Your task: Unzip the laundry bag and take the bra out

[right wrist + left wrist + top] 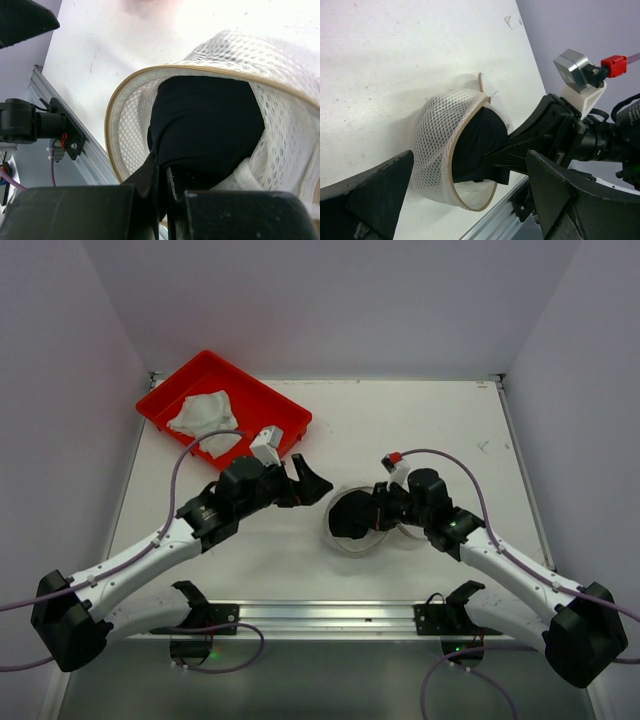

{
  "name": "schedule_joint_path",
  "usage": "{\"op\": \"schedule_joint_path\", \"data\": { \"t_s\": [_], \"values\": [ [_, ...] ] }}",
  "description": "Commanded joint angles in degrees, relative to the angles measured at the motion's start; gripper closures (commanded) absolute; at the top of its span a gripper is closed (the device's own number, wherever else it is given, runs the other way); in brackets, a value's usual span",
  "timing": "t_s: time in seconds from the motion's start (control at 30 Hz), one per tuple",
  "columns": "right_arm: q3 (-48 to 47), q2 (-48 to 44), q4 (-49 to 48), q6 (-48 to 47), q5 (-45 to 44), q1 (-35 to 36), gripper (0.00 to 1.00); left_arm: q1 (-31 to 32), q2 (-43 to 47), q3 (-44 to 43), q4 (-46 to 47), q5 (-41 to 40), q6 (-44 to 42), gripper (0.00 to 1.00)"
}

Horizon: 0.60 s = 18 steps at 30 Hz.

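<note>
**Me:** My right pincer (161,172) is pressed nearly shut on the lower edge of the bra (210,120). The bra is a bundle of black cloth sitting in the mouth of the laundry bag (285,65).

**Partner:** And where is the bag?

**Me:** On the table (420,420), near the middle and just in front of my right wrist. It stands upright with the mouth gaping upward, so I judge the unzipping done and only the pulling out left.

**Partner:** What about your other one?

**Me:** My left pincer (310,480) hangs spread wide with nothing in it. It sits a little apart from the bag, between it and the red tray (165,405), where a white cloth (205,415) lies.

**Partner:** How will the bra behave?

**Me:** Light and limp, I expect. It should stretch and trail rather than come out in one piece, and a strap or hook could snag in the mesh. From here I can't tell whether I've pinched a thick fold or only a thin hem.

**Partner:** And the bag itself?

**Me:** It's just as light: soft white netting held round by a springy tan hoop (112,130). I think it will lift or slide along with the bra if nothing holds it down. The hoop is the firm part, so the free pincer should grip there on the rim, away from the black cloth. The netting would only bunch up.
</note>
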State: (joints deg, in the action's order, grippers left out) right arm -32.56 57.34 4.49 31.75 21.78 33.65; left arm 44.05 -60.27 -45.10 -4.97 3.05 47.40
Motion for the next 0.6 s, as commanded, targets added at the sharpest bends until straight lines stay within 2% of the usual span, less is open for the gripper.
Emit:
{"op": "schedule_joint_path", "data": {
  "t_s": [0.0, 0.2, 0.37, 0.47, 0.5, 0.57],
  "values": [
    [-1.0, -0.6, 0.0, -1.7, 0.3, -0.1, 1.00, -0.5, -0.7, 0.1, -3.6, -4.1, 0.0, 0.03],
    [-1.5, 0.8, -1.1, -1.3, 0.9, -0.1, 1.00, -0.3, -7.7, -1.0, -1.3, 0.8, -0.2, 0.17],
    [-1.9, 1.3, -1.1, -1.3, 1.5, 0.1, 1.00, 2.5, -13.7, -3.5, -0.6, 0.0, -1.6, 0.31],
    [-2.3, 1.0, -0.5, -1.3, 2.0, 0.0, 1.00, 3.2, -16.2, -3.7, -0.6, -0.7, -1.6, 0.46],
    [-2.4, 0.7, -0.3, -1.5, 2.1, 0.1, 1.00, 3.3, -16.8, -3.6, -0.6, -1.2, -1.6, 0.57],
    [-2.7, -0.2, 0.5, -1.5, 2.2, 0.1, 1.00, 3.4, -17.2, -3.3, -0.6, -1.4, -1.9, 0.69]
  ]
}}
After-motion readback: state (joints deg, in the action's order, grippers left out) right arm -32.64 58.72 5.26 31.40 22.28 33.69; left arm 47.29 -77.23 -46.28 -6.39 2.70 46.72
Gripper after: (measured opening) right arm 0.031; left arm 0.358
